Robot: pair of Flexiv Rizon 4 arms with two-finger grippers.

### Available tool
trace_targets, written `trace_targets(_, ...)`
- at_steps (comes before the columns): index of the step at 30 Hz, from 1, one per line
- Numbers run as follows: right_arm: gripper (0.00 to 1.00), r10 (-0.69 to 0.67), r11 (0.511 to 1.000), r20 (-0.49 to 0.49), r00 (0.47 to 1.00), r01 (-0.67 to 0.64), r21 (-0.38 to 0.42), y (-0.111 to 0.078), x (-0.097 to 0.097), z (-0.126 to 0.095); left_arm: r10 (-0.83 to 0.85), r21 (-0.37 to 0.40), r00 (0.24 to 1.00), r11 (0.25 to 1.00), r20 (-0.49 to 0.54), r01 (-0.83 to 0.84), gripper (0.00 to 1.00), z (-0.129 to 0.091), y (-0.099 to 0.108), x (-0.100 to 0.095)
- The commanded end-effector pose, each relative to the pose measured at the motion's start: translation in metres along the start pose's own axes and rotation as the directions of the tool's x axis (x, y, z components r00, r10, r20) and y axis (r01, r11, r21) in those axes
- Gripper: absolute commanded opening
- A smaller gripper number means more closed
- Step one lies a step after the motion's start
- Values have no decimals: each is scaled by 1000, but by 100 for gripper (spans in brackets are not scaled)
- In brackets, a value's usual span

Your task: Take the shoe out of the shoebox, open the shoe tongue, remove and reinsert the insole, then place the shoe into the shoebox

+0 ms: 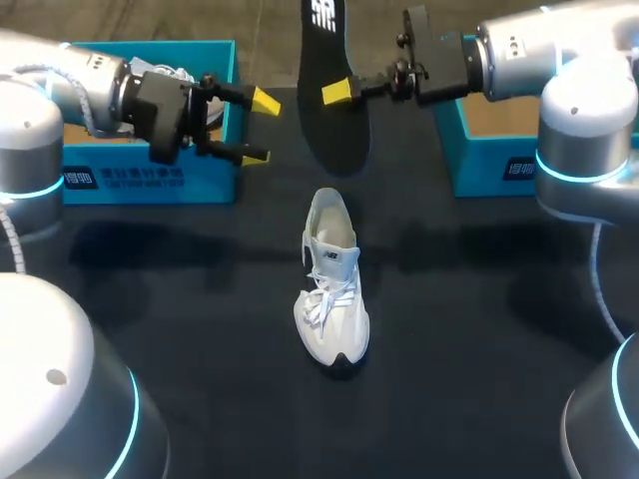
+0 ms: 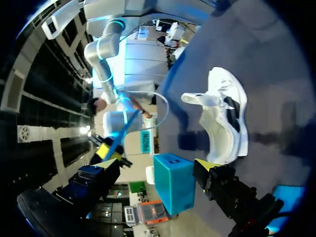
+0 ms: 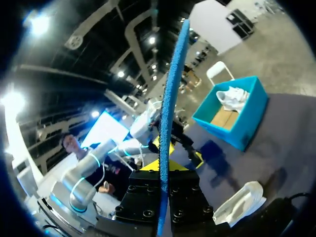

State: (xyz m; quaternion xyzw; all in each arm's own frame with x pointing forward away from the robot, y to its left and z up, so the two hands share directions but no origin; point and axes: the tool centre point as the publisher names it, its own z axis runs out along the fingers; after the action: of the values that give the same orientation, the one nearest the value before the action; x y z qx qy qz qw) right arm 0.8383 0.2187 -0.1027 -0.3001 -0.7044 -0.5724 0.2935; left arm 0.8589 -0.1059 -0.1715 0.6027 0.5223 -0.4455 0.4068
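Left gripper (image 1: 260,130): We find the fingers wide apart with nothing between them. They hang above the table (image 1: 479,329).
Right gripper (image 1: 341,92): We find the fingers clamped on the insole (image 1: 324,50), one on each face, gripping its long edge near mid-length.
Insole: It is held in the air, clear of the table, with its black face toward the head view. In the right wrist view it stands edge-on between the tips and runs out ahead of them, showing a blue edge (image 3: 170,94).
Shoe (image 1: 331,289): White, upright on its sole on the table. It sits well apart from both pairs of fingers, roughly midway between them and nearer our base. The heel opening faces the grippers. We see it outside both boxes.
Left box (image 1: 150,175): Teal, just behind the left fingers. A second shoe (image 1: 182,75) lies inside.
Right box (image 1: 489,160): Teal, behind the right fingers and under that arm. In the left wrist view it shows ahead, between the spread tips (image 2: 173,182).
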Motion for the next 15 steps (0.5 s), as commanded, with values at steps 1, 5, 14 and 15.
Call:
trace_targets(1,0,-22,999,-64,998,25,45,12,-12,8,-14,1,998,1000,-60,14,100,-17,6,8)
trace_targets(5,0,-22,999,-64,998,25,45,12,-12,8,-31,2,991,1000,-128,31,100,-31,15,26)
trace_targets(14,0,-22,999,-64,998,25,45,12,-12,8,-106,41,950,992,-293,123,100,-44,19,64)
trace_targets(15,0,-22,999,-64,998,25,45,12,-12,8,-143,30,942,987,-302,160,100,-45,19,64)
